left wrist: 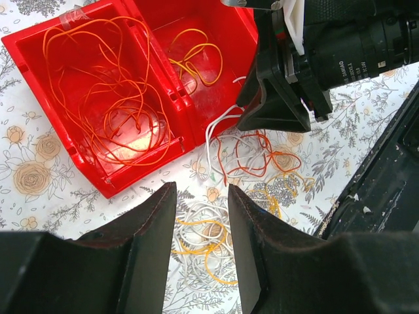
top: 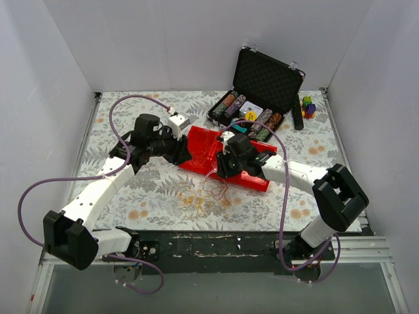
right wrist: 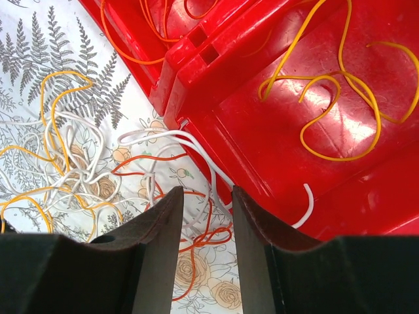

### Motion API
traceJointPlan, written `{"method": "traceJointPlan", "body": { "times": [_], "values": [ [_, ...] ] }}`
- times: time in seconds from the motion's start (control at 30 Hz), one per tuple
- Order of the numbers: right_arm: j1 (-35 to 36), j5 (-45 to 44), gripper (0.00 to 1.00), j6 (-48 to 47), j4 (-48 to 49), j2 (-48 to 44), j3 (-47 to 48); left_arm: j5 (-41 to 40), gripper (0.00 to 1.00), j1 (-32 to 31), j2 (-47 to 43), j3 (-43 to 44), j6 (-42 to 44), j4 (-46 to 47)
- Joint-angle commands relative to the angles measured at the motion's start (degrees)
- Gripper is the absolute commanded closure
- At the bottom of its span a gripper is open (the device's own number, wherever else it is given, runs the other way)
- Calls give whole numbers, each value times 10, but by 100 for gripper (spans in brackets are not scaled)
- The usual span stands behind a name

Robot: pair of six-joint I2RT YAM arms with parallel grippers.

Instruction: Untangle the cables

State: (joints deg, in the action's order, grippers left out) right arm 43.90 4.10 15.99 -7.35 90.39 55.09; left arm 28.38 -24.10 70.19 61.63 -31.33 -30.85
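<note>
Overhead blurs the cables; the left wrist view shows hair-thin orange loops in a glossy red tray, upper left. Left gripper, right gripper: narrowly parted, seemingly empty.

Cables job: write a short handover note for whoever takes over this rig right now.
Left hand: open, empty, above the loose pile.
Right hand: open, low at the edge of the red box. A white strand runs by its fingers; grip unclear.
Done: orange cables lie in one compartment, yellow cables in the next.
Left: a tangle of white, reddish and yellow strands on the table beside the box.
</note>
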Motion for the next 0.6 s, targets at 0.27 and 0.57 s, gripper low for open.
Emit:
{"method": "traceJointPlan", "body": {
  "times": [0.27, 0.57],
  "values": [
    [1, -29, 53, -22, 11, -57, 24, 15, 63, 1, -15, 17, 5, 3],
    [1, -9, 44, -35, 10, -18, 20, 16, 62, 1, -10, 25, 10, 4]
  ]
}}
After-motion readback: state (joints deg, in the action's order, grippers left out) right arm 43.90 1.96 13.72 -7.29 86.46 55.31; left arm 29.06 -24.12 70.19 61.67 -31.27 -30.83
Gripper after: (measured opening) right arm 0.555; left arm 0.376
